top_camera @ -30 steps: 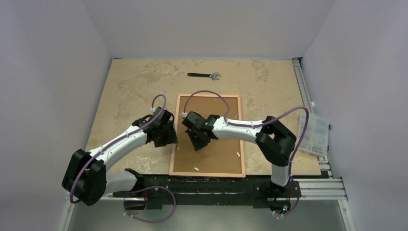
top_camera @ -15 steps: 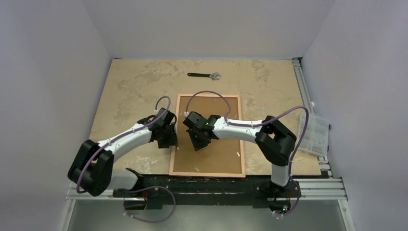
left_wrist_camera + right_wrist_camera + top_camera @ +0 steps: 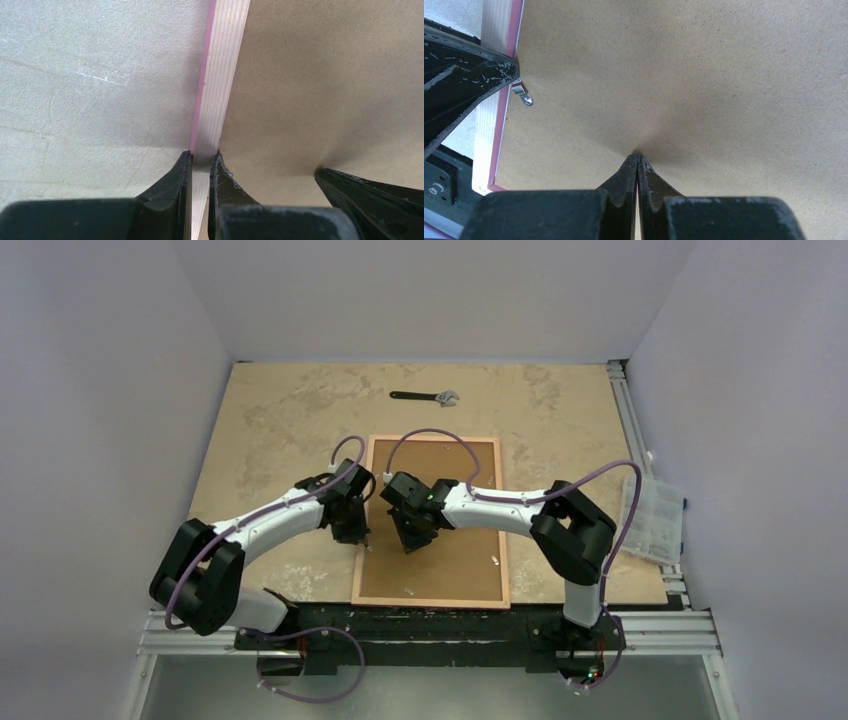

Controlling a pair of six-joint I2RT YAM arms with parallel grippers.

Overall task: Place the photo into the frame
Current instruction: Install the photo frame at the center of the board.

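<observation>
Frame point(image 3: 217, 90) lies back-up; left end effector point(image 3: 201, 157) pinches its rail; right end effector point(image 3: 636, 157), pressed together, touches backing board point(image 3: 724, 75).

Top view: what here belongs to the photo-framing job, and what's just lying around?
Job:
- frame, back up, left jaws pinching its left edge
- backing board in it, right jaws shut, tips on it
- clip on the frame
- no photo visible

Lying about:
- wrench, far side
- clear plastic box, right edge
</observation>
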